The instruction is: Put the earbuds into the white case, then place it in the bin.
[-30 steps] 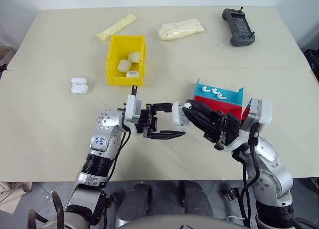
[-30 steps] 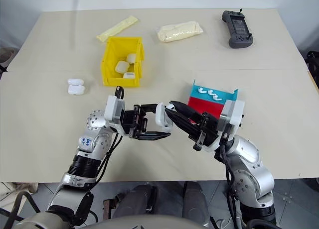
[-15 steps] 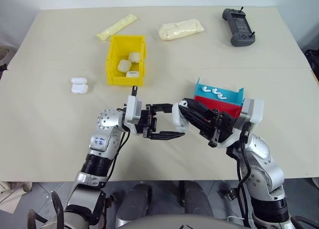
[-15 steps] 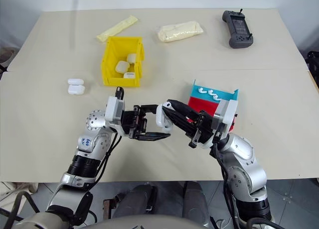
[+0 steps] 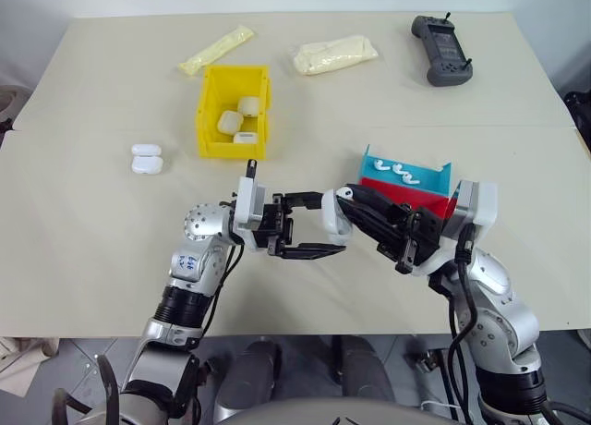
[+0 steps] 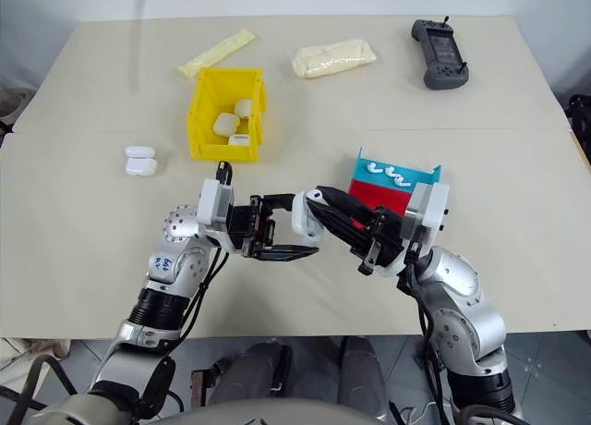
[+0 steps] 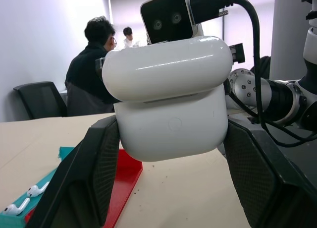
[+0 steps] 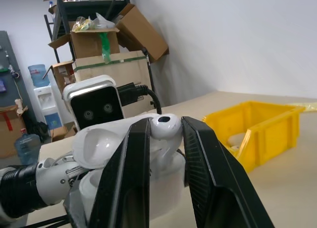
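My left gripper (image 5: 323, 225) is shut on the white case (image 5: 331, 220), held above the table in front of me. In the left wrist view the case (image 7: 171, 104) sits between both fingers with its lid raised a little. My right gripper (image 5: 345, 197) reaches in from the right, and its tips meet the top of the case. It is shut on one of the earbuds (image 8: 164, 123), right over the case's open mouth. More earbuds (image 5: 397, 173) lie in the red and blue tray (image 5: 434, 196). The yellow bin (image 5: 205, 102) stands farther back on the left and holds three white cases.
Another white case (image 5: 146, 159) lies on the table left of the bin. Two cream pouches (image 5: 216, 50) (image 5: 334, 54) and a grey handheld controller (image 5: 441, 51) lie along the far edge. People (image 7: 91, 64) sit in the background of the left wrist view.
My right forearm swayed slightly left and back, while its fingertips stayed at the case. The left gripper and the case have not moved.
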Tool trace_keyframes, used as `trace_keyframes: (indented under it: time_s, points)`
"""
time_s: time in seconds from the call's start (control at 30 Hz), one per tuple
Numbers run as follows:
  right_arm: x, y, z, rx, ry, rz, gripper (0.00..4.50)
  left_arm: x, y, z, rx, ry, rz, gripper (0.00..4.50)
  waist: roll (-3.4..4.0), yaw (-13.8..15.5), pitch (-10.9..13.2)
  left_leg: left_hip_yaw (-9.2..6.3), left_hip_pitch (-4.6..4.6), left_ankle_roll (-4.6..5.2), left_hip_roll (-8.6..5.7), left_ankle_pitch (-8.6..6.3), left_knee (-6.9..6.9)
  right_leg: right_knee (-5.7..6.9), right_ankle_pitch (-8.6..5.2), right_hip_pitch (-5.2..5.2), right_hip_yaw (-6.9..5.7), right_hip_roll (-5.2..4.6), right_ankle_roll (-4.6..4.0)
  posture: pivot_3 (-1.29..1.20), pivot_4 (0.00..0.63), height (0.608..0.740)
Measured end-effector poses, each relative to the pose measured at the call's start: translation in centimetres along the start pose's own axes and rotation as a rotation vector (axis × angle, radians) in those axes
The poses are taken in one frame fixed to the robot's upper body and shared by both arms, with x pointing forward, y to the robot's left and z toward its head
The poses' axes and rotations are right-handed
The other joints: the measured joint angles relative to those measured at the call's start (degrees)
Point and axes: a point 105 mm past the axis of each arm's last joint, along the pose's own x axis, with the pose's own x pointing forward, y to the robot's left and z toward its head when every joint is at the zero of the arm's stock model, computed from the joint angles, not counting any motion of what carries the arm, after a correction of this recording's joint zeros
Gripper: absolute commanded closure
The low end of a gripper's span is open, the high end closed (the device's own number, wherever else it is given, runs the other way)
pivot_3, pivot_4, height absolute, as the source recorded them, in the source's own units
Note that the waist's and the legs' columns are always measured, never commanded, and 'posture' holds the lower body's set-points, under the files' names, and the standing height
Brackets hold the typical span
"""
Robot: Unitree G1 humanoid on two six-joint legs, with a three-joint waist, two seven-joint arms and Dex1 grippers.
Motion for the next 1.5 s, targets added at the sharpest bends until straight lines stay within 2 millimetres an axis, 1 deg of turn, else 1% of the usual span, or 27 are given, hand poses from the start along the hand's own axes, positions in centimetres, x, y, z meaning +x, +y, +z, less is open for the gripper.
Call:
trace_keyframes:
  time_s: [0.17, 0.4, 0.57, 0.67, 0.87, 1.07, 1.27, 1.5]
  points:
    - [-0.3, -0.2, 0.6, -0.006, 0.009, -0.007, 3.51, 0.0, 0.3, 0.1, 0.015, -0.003, 0.007, 1.51, 0.00, 0.02, 0.00, 0.00, 0.00, 0.00, -0.01, 0.00, 0.00, -0.20, 0.00, 0.01, 0.00, 0.00, 0.00, 0.00, 0.150, 0.740]
    - [-0.3, -0.1, 0.6, 0.003, 0.020, -0.008, 3.51, -0.1, 0.5, 0.0, 0.011, -0.005, 0.019, 1.51, 0.00, 0.02, 0.00, 0.01, 0.00, 0.00, -0.01, 0.00, 0.00, -0.21, 0.00, 0.01, 0.00, -0.01, 0.00, 0.00, 0.150, 0.740]
    - [0.0, -0.1, 0.8, -0.023, 0.020, 0.003, 3.51, 0.0, 0.6, 0.2, 0.020, -0.007, 0.015, 1.51, 0.00, 0.01, 0.00, 0.01, 0.00, 0.00, -0.01, 0.00, 0.00, -0.21, 0.00, 0.01, 0.00, 0.00, 0.00, 0.00, 0.150, 0.740]
    - [0.4, 0.1, 0.9, -0.069, 0.025, 0.029, 3.51, 0.0, 0.5, 0.2, 0.021, -0.006, 0.010, 1.51, 0.00, 0.00, 0.00, 0.01, 0.00, 0.00, -0.01, 0.00, 0.00, -0.21, 0.00, 0.01, 0.00, 0.00, 0.00, 0.00, 0.150, 0.740]
    - [0.7, 0.3, 0.7, -0.108, 0.033, 0.055, 3.51, -0.1, 0.5, 0.2, 0.014, 0.000, 0.001, 1.51, 0.00, 0.00, 0.00, 0.01, 0.00, 0.00, -0.01, 0.00, 0.00, -0.20, 0.00, 0.01, 0.00, 0.00, 0.00, 0.00, 0.150, 0.740]
    - [0.9, 0.1, 0.9, -0.122, 0.016, 0.059, 3.51, -0.1, 0.4, 0.2, 0.014, -0.001, -0.001, 1.51, 0.00, 0.01, 0.00, 0.01, 0.00, 0.00, -0.01, 0.00, 0.01, -0.19, 0.00, 0.01, 0.00, 0.00, 0.00, 0.00, 0.150, 0.740]
    - [0.9, 0.1, 1.2, -0.134, 0.004, 0.056, 3.51, -0.1, 0.4, 0.2, 0.014, -0.001, -0.003, 1.51, 0.00, 0.00, 0.00, 0.01, 0.00, 0.00, -0.01, 0.00, 0.01, -0.19, 0.00, 0.01, 0.00, 0.00, 0.00, 0.00, 0.150, 0.740]
    - [0.7, -0.4, 0.7, -0.118, 0.013, 0.041, 3.51, -0.1, 0.5, 0.3, 0.017, -0.001, -0.007, 1.51, 0.00, 0.00, 0.00, 0.01, 0.00, 0.00, -0.01, 0.00, 0.01, -0.19, 0.00, 0.01, 0.00, 0.00, 0.00, 0.00, 0.150, 0.740]
